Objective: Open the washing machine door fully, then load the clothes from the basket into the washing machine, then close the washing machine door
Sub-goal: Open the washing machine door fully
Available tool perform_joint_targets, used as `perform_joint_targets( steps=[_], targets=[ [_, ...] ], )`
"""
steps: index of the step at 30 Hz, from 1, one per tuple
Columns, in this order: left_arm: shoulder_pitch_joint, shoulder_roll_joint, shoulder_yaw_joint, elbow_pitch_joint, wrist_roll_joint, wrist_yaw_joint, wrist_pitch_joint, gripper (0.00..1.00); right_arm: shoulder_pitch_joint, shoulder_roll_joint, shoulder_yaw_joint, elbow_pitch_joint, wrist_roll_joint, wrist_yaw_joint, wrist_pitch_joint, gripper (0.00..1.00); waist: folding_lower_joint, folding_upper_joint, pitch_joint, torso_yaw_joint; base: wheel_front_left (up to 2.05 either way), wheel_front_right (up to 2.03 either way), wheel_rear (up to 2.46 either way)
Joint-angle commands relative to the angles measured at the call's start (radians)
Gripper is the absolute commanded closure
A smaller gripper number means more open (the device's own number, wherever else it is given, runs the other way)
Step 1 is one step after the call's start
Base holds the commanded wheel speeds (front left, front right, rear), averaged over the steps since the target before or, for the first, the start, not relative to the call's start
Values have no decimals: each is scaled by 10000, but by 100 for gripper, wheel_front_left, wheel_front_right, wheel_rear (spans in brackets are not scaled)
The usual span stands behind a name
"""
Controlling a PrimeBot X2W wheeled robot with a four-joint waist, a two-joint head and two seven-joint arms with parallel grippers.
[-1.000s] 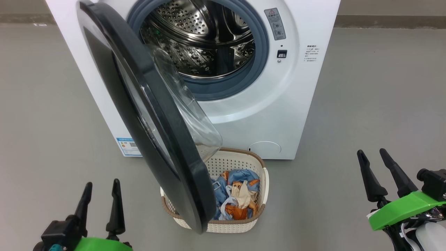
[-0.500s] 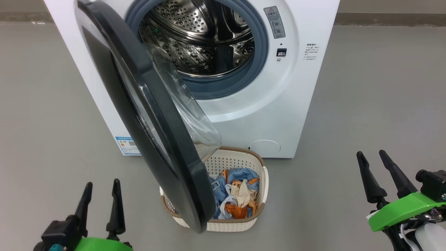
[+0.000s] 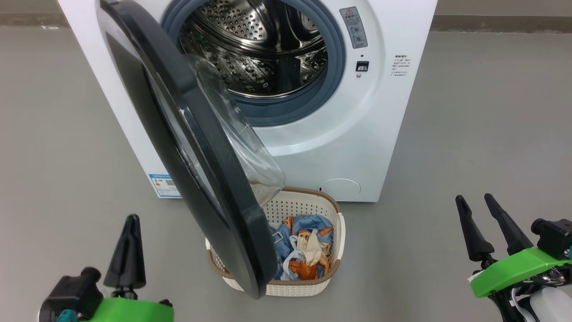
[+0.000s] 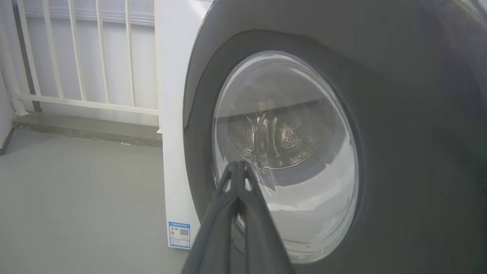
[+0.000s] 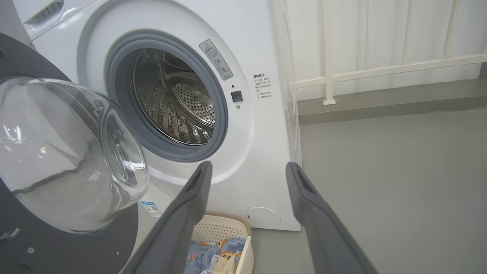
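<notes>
- Washing machine door (image 3: 210,179) stands only half open in front of the washing machine (image 3: 313,152), and its lower edge hangs over the left part of the basket (image 3: 304,290) on the floor.
- Left gripper (image 3: 132,218), fingers pressed together with nothing between them, faces the door's outer side; I think a push from there can swing the door toward shut.
- Right gripper (image 3: 473,197) is spread wide, empty and well apart; reaching for the clothes (image 3: 304,250) now, it may strike the glass bowl (image 3: 241,147).
</notes>
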Motion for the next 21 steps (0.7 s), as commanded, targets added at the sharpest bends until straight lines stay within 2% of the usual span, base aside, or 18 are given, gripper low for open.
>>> perform_joint_targets(
  steps=[1, 9, 21],
  targets=[
    [-317, 73, 261, -535, 54, -66, -67, 100, -152, -154, 103, -188, -94, 56, -124, 0, 0, 0, 1, 8, 0, 0, 0],
    [-460, -56, -200, -2521, 230, -89, -67, 100, -166, -85, 159, -200, -106, 56, -124, 0, 0, 0, -1, -26, 0, 0, 0],
    [-696, -127, -1928, -4944, 274, -121, 184, 100, -208, 19, 263, -177, -64, 56, -124, 0, 0, 0, -18, -200, 0, 0, 0]
  ],
)
